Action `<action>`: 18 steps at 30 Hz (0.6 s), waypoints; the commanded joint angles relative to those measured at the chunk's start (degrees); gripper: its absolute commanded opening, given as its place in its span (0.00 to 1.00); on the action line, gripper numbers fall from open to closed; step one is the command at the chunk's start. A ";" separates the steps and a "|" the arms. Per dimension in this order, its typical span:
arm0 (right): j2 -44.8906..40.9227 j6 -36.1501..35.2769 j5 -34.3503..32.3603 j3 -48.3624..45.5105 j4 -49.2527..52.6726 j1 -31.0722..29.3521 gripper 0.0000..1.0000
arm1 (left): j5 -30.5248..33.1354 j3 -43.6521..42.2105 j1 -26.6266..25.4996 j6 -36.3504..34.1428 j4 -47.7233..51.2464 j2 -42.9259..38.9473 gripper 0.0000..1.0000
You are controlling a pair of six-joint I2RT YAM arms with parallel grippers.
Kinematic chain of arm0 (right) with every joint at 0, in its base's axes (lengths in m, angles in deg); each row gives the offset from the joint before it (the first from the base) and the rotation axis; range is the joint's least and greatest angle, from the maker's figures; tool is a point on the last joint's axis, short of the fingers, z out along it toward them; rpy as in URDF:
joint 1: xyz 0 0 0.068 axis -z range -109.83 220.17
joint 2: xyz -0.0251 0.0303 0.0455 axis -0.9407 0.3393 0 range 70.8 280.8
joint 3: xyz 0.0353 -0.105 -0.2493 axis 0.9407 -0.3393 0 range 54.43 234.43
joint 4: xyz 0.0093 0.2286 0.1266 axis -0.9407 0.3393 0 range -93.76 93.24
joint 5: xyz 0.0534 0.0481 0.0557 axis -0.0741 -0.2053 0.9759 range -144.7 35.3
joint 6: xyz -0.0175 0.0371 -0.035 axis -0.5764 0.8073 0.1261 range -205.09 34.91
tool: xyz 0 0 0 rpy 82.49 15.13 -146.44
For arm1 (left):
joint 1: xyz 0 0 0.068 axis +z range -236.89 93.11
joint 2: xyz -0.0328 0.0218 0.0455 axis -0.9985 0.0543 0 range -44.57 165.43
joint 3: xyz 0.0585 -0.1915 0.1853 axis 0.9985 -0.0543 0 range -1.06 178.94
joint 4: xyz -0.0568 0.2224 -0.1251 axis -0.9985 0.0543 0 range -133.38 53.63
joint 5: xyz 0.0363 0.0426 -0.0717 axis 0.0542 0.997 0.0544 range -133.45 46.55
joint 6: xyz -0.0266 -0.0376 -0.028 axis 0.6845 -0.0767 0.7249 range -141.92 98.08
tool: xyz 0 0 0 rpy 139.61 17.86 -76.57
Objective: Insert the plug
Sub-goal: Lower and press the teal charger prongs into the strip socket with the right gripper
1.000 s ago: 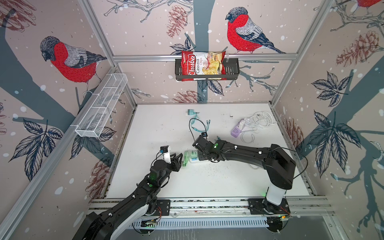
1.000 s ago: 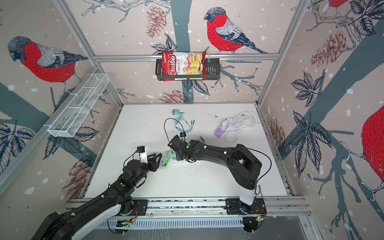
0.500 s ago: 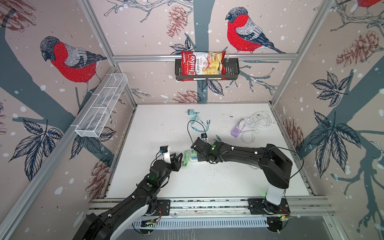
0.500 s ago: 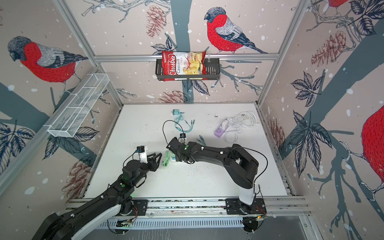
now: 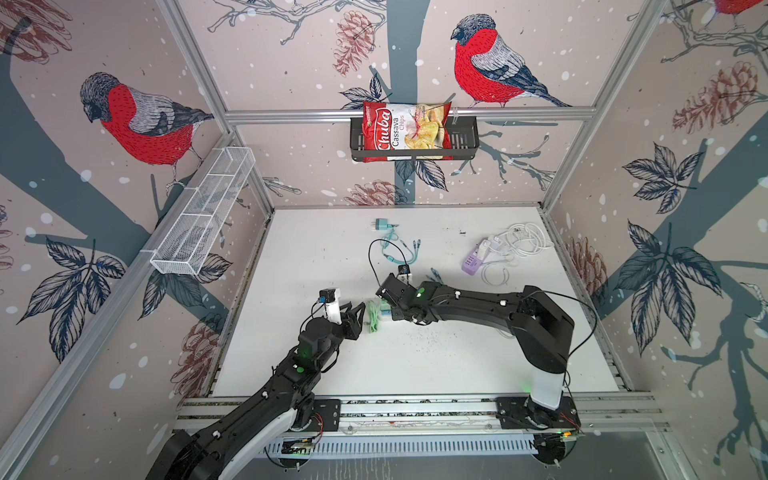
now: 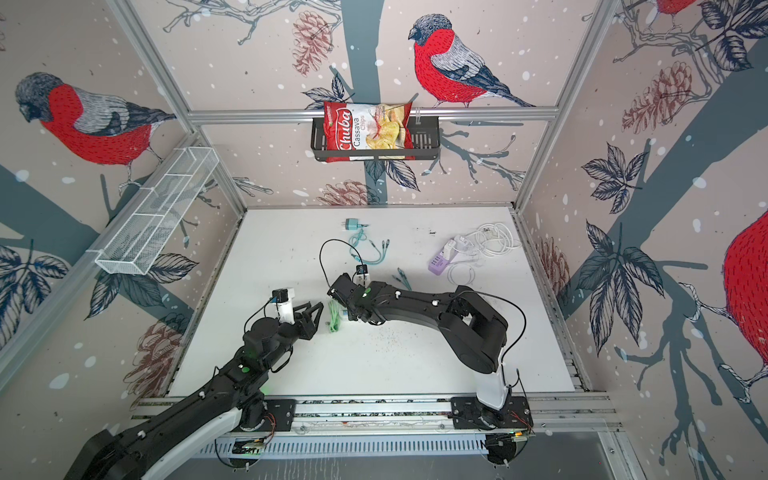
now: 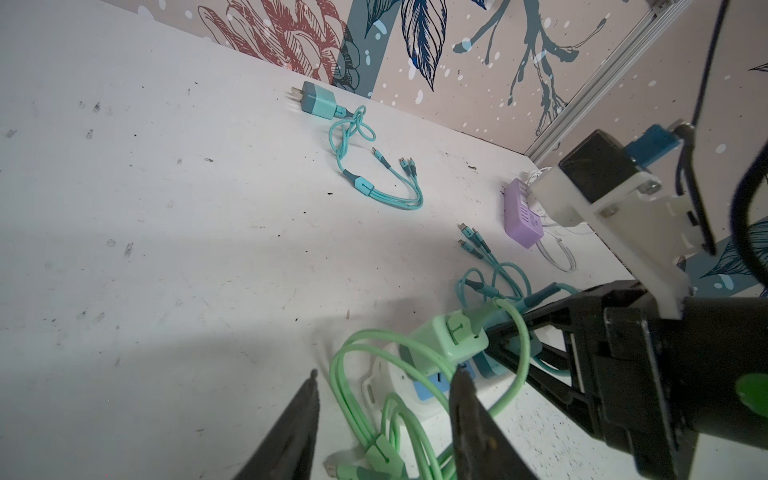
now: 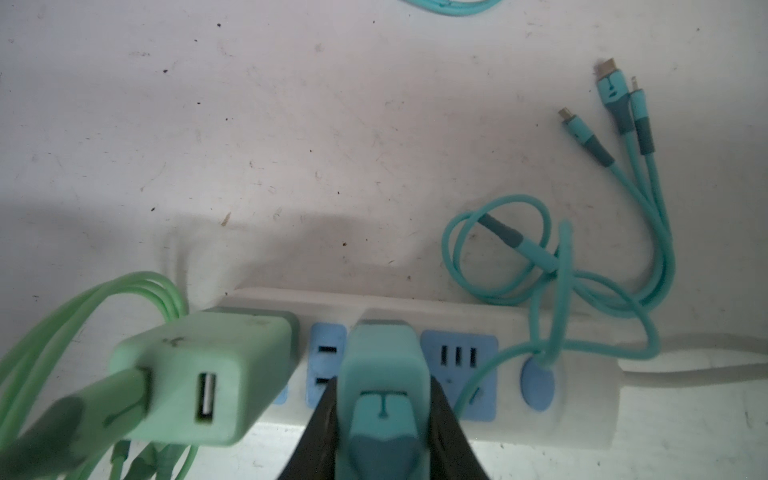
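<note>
A white power strip [image 8: 582, 399] with blue sockets lies on the table. My right gripper [image 8: 383, 392] is shut on a teal plug [image 8: 382, 365]. The plug's front end meets the strip's face between a two-slot socket and another blue socket. A light green charger [image 8: 199, 374] sits in the strip beside it, and its green cable [image 7: 353, 407] is coiled off the strip's end. My left gripper [image 7: 386, 374] is open, its fingers just left of that cable at the strip's end [image 7: 374, 388], gripping nothing. In both top views the left gripper [image 5: 358, 311] [image 6: 316, 309] and right gripper [image 5: 388, 309] [image 6: 347, 311] face each other.
A second teal charger [image 5: 381, 225] with its cable lies at the back. A purple adapter [image 5: 473, 261] and white cables [image 5: 523, 239] are at the back right. A chips bag [image 5: 405, 131] sits in a black basket on the rear wall, and a white wire shelf [image 5: 203, 216] hangs on the left wall.
The right arm has shifted a little to the left, still holding the teal plug. The left arm has stayed where it was.
</note>
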 commanded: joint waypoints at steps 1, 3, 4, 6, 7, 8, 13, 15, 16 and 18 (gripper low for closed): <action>1.17 -1.38 4.69 0.56 4.59 0.49 0.20 | 0.62 0.60 0.06 -0.63 1.68 -0.60 0.50; 1.36 -1.95 4.73 1.19 4.66 1.00 0.21 | 0.70 0.61 0.05 -0.75 2.36 -1.22 0.50; 1.45 -2.21 4.79 1.47 4.78 1.19 0.22 | 0.77 0.66 0.08 -0.84 2.87 -1.54 0.50; 1.46 -2.60 4.83 1.82 4.75 1.42 0.28 | 0.89 0.60 0.09 -0.80 3.57 -2.19 0.50; 1.43 -2.76 4.82 2.01 4.75 1.55 0.29 | 0.93 0.40 0.04 -0.63 3.85 -2.65 0.50; 1.28 -2.88 4.86 2.15 4.70 1.61 0.30 | 0.93 0.32 0.06 -0.55 3.94 -2.98 0.50; 0.84 -3.63 4.99 3.30 4.61 1.74 0.39 | 1.28 0.06 0.08 -0.36 4.34 -3.89 0.50; 0.75 -3.92 5.02 3.90 4.75 1.76 0.42 | 1.15 0.16 0.04 -0.51 4.50 -3.80 0.50; 0.70 -4.03 5.04 4.17 4.90 1.81 0.43 | 1.16 0.24 0.05 -0.58 4.51 -3.77 0.50; 0.63 -4.12 4.87 4.70 5.10 1.79 0.46 | 1.14 0.29 0.05 -0.62 4.45 -3.45 0.50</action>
